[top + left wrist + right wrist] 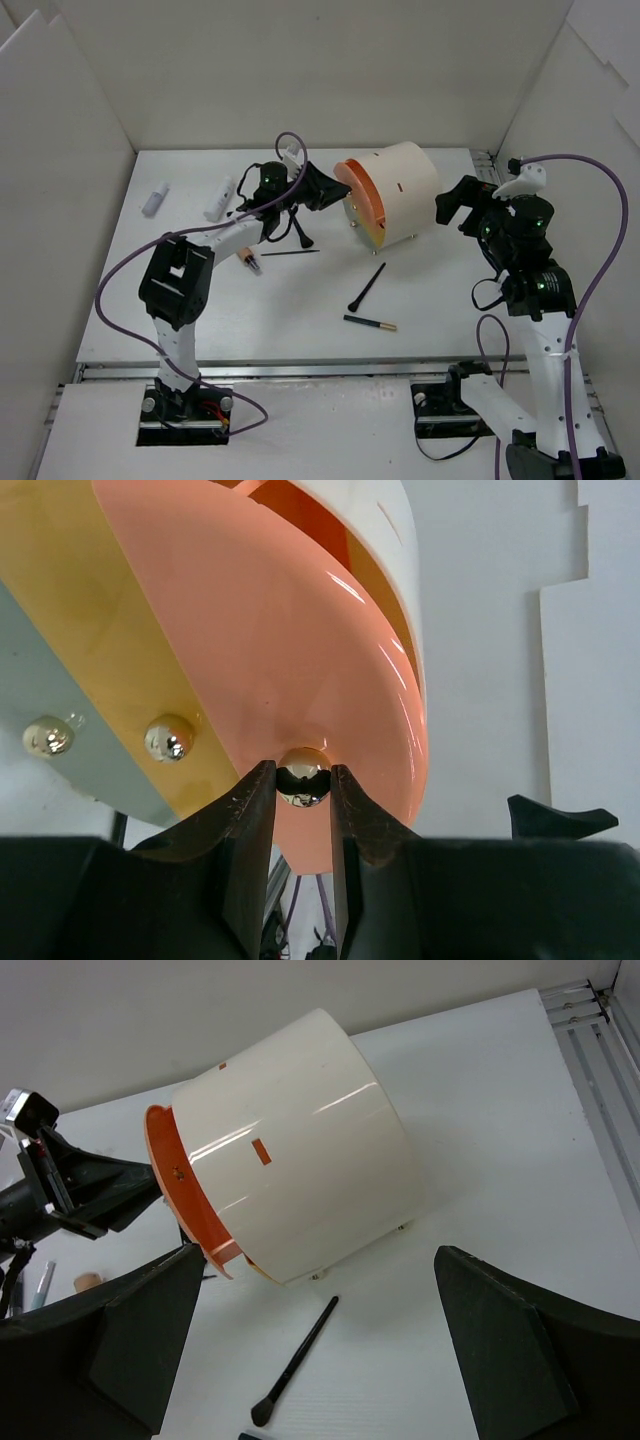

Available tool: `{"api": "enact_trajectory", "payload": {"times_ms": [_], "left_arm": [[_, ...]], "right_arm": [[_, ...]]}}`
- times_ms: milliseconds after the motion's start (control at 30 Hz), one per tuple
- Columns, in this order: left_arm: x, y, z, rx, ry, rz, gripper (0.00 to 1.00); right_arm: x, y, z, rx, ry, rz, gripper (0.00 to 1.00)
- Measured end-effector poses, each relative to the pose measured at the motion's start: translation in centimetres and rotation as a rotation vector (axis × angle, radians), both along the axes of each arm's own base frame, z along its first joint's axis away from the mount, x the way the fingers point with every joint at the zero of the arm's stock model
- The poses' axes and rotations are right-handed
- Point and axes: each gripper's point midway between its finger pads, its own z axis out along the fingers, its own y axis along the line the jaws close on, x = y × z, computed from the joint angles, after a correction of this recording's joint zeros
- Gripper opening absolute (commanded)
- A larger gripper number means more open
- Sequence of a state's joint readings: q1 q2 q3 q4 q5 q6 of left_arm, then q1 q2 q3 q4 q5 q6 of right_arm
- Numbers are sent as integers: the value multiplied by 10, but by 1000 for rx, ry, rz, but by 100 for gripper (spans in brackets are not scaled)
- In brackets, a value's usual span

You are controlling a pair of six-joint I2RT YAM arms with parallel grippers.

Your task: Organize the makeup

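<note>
Several makeup pieces lie loose on the desk (440,300), all outside the cream cylinder (400,185). A black brush (366,288) and a gold-ended pencil (369,322) sit in front of it. A white tube (219,198) and a pale pen (155,198) lie well apart from it at the far left, and a stubby tan brush (250,261) is beside the left arm.

The left gripper (303,780) is clenched on the shiny knob (303,770) of the orange drawer (300,650) (presumably to pull it out and make room for the pieces). The right gripper (452,208) is released, jaws wide, just beside the cylinder's other end, probably ready to brace it.

A thin black brush (290,252) lies near the left forearm, where a sliding drawer or swinging arm could knock it.
</note>
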State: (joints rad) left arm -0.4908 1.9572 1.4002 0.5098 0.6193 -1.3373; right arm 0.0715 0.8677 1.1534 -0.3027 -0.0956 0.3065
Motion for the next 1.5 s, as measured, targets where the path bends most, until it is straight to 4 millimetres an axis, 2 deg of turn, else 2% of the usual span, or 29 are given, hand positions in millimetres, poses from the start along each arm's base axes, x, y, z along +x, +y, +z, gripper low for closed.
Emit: {"api": "enact_trajectory", "payload": {"times_ms": [367,700,800,833,1033,1200,1233,1300,1433,1500], "left_arm": [[-23,33,-2,49,3,-12,0],[-38,47,-4,78,2,-19,1],[-41,48,-4,81,2,-25,9],[-41,48,-5,82,2,-24,17],[-41,54,-9,104,5,-25,47],[-43,62,-14,149,16,-19,66],[-45,65,-13,161,16,-15,75],[-48,72,-9,185,7,-8,84],[-53,91,0,231,-9,21,86],[-53,110,5,271,-20,51,85]], "right_arm": [[0,3,0,8,3,15,98],[4,6,-6,13,24,27,98],[6,7,-9,15,34,35,98],[7,8,-10,15,37,39,98],[7,10,-11,17,40,47,98],[7,10,-11,17,40,48,98],[7,10,-11,17,40,48,98],[7,10,-11,17,40,48,98],[7,10,-11,13,40,49,98],[7,9,-11,10,39,50,98]]}}
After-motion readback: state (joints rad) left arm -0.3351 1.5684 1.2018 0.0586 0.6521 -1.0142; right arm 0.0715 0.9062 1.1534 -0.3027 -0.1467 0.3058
